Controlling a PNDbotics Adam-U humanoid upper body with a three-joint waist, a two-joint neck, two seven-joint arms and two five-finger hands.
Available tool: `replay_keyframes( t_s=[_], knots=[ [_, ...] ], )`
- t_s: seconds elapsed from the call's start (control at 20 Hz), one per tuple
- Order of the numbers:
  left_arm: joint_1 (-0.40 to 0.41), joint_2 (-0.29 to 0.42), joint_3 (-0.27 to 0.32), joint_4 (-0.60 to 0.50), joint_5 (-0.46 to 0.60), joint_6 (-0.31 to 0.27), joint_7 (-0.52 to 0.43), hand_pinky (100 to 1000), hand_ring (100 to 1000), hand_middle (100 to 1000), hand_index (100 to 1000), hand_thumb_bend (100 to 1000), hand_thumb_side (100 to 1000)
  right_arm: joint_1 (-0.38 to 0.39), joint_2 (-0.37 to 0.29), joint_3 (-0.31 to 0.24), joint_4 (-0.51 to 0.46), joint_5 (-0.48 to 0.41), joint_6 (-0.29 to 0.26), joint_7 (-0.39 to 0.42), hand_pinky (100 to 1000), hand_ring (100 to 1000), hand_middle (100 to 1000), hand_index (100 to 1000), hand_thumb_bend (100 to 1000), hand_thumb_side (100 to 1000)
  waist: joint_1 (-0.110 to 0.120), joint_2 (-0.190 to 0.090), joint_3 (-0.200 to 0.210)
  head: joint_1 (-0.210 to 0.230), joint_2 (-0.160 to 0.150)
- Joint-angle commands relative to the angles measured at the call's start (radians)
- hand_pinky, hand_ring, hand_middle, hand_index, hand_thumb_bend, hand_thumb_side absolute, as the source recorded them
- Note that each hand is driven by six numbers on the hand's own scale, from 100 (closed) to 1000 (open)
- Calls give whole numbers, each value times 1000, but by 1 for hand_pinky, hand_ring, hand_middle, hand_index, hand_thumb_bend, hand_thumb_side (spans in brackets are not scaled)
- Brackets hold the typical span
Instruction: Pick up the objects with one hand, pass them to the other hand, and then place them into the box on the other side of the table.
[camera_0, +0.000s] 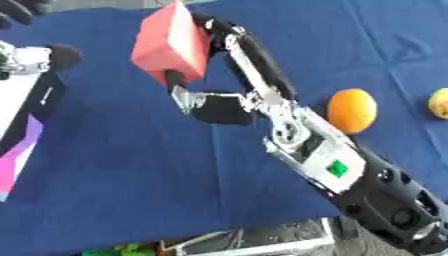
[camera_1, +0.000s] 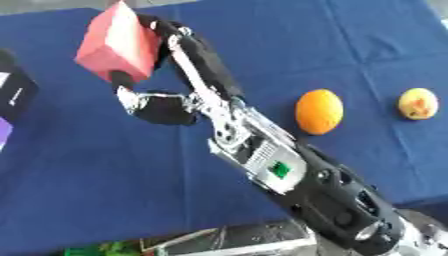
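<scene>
The robot's right hand (camera_0: 229, 75) has its fingers curled around a red block (camera_0: 171, 42), raised above the blue counter (camera_0: 131, 165), left of an orange (camera_0: 352, 111), handover and boxing still ahead.

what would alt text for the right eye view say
The robot's right hand holds a red block raised over a blue tablecloth, its arm reaching in from the lower right. An orange and a yellowish fruit lie on the cloth to the right, and a dark box shows at the left edge.
</scene>
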Motion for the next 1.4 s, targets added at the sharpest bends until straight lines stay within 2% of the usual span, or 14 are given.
replay_keyframes(
  t_s=[0.05,0.4,0.6,0.7,1.05,1.4],
  knots=[
    [-4,43,-1,-11,16,-19,48,858,829,796,905,614,608,-17,5,17,28,50,-54,-3,792,565,460,556,100,180,1,-10,2,-1,-1],
    [-7,39,-34,-11,-8,-71,116,863,833,800,910,611,574,-6,17,49,115,105,-148,-34,791,565,459,556,100,146,-2,5,1,22,-10],
    [-4,34,-54,-11,-26,-77,114,870,840,804,907,605,550,-6,22,61,127,116,-185,-51,788,562,459,555,100,143,-3,11,1,35,-12],
    [-10,26,-64,-11,-36,-78,97,874,844,805,904,609,517,-7,24,61,123,108,-192,-61,786,561,460,556,100,177,-3,13,1,38,-11],
    [-40,1,-105,-11,-86,-76,16,880,852,808,896,610,486,-14,22,71,100,69,-191,-71,782,559,459,556,100,180,-1,15,1,40,-11],
    [-76,-27,-131,-11,-139,-62,-38,880,856,811,895,619,491,-19,16,73,72,54,-178,-78,777,558,460,557,100,197,0,15,-3,26,-20]
  ],
)
